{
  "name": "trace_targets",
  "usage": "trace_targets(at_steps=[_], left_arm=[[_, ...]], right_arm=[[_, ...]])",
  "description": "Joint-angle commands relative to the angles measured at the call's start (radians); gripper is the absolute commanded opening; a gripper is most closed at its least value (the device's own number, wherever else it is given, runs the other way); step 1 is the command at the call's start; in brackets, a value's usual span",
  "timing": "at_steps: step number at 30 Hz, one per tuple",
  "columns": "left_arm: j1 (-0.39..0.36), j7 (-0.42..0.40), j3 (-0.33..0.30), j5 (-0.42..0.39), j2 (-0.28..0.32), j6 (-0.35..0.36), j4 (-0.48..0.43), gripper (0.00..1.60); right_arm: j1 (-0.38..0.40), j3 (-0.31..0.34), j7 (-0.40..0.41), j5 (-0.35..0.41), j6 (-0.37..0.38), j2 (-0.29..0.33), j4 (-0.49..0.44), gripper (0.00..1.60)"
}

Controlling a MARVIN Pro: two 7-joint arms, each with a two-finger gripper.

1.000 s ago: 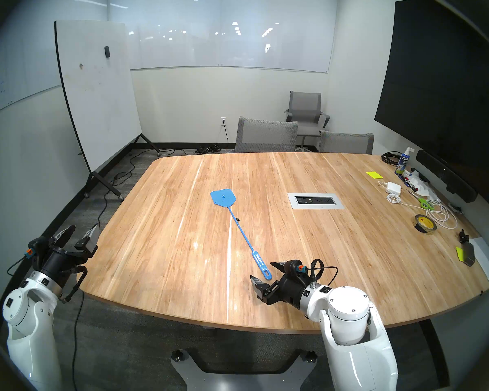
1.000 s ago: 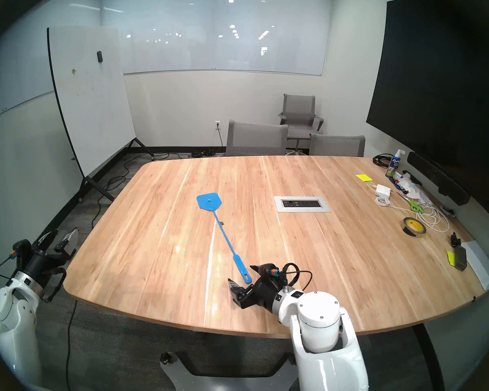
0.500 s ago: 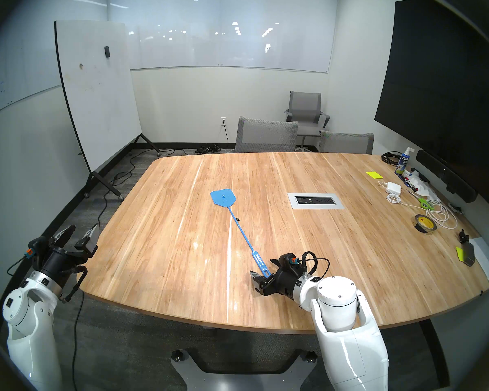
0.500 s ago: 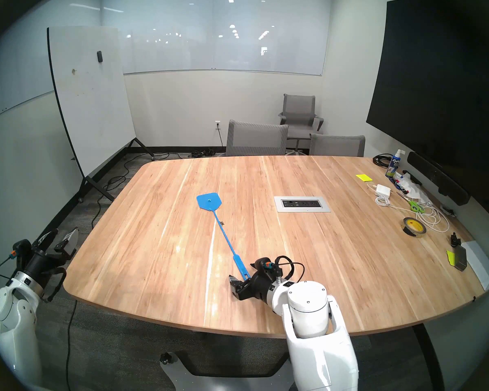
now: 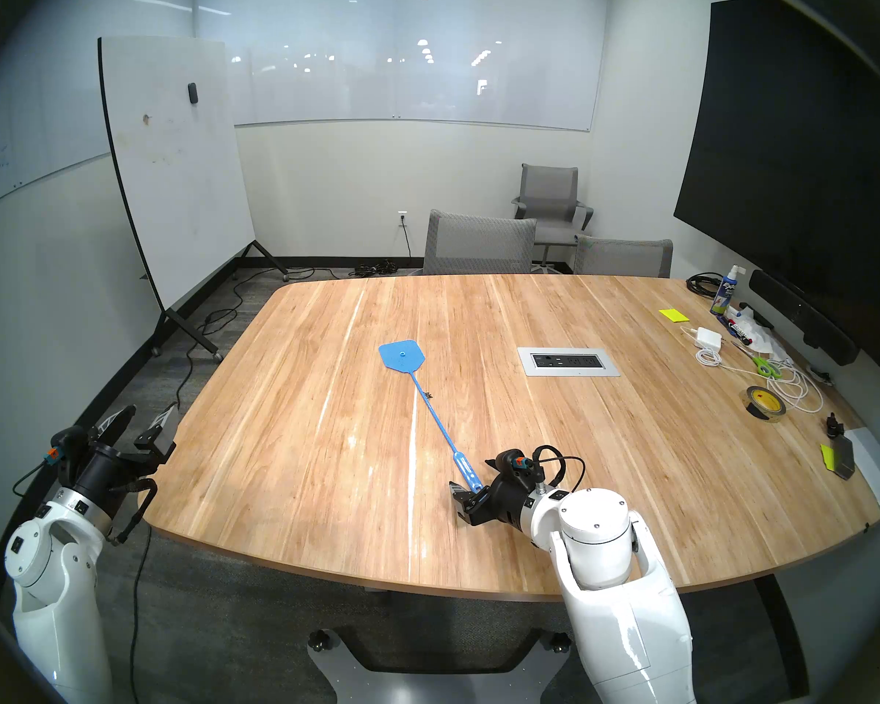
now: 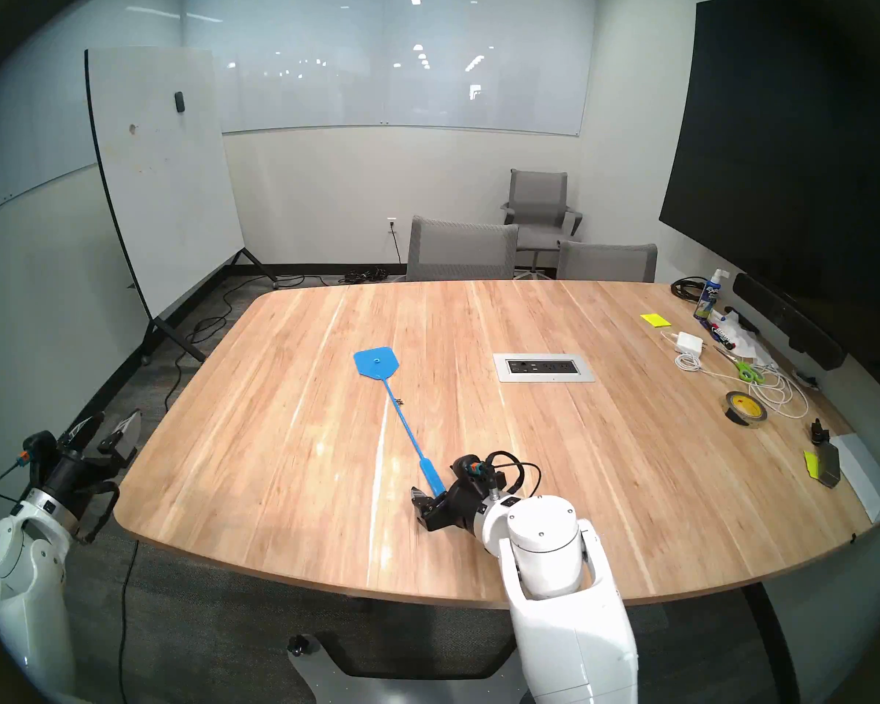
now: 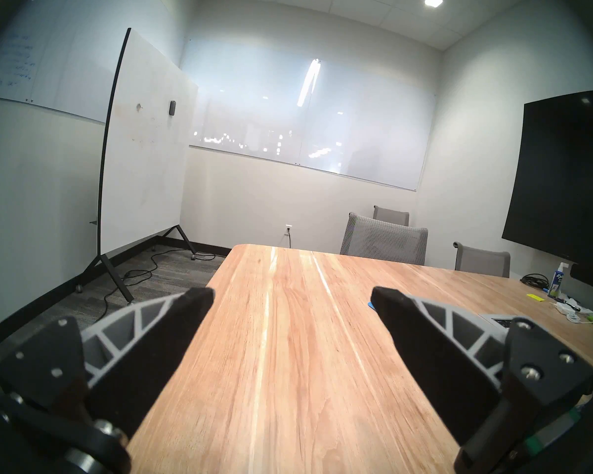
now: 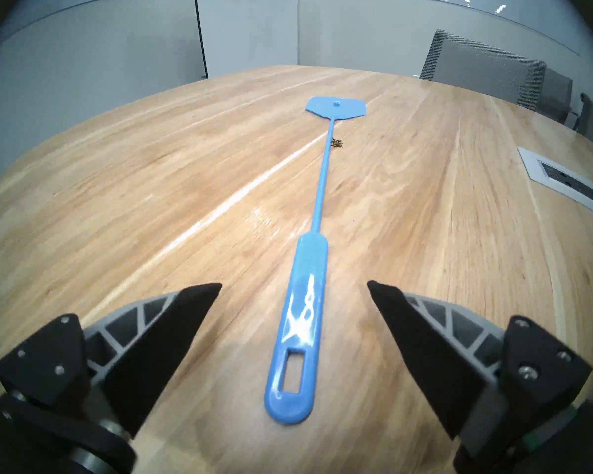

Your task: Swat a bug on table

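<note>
The right wrist view shows what the head views only hint at: the tiny dark legged bug (image 8: 337, 143) sits on the large light-brown wood-plank worktop (image 8: 151, 175) just beside the thin shaft of the blue plastic fly swatter (image 8: 317, 203), a little below its flat head, apparently touching the shaft's right side. In the head views the bug (image 5: 429, 395) is only a black speck at the shaft, and the swatter (image 5: 430, 411) lies flat, head away from the robot, handle toward the right arm.

The left wrist view looks across bare planks toward grey mesh chairs (image 7: 384, 239) and a free-standing whiteboard (image 7: 144, 162); only a sliver of blue shows past its finger.

The right tool (image 8: 293, 287) is spread wide, one black finger on either side of the swatter's slotted handle end, neither finger touching it in the wrist view; it grips nothing. From the head, the right tool (image 5: 471, 479) sits low over the worktop at the handle's tip. The left tool (image 5: 143, 417) is likewise wide apart and empty, held off the worktop's near-left corner.

At the far right, a blue-labelled spray bottle (image 5: 727, 291) reads "EXPO". A silver rectangular outlet panel (image 5: 568, 361) is inset mid-worktop, well apart from the bug.
</note>
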Motion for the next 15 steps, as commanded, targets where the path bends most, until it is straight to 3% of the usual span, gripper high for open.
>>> trace_targets(at_steps=[1, 14, 15], left_arm=[[0.002, 0.003, -0.005, -0.001, 0.0, 0.004, -0.016, 1.6], [0.0, 0.001, -0.006, 0.002, -0.002, 0.006, -0.017, 1.6], [0.0, 0.001, -0.007, 0.002, -0.002, 0.006, -0.017, 1.6]], right_arm=[[0.04, -0.014, -0.008, -0.021, 0.002, 0.002, 0.014, 1.6], [0.06, -0.016, 0.003, -0.037, 0.034, 0.004, 0.024, 1.59], [0.061, -0.017, 0.006, -0.037, 0.04, 0.005, 0.024, 1.2]])
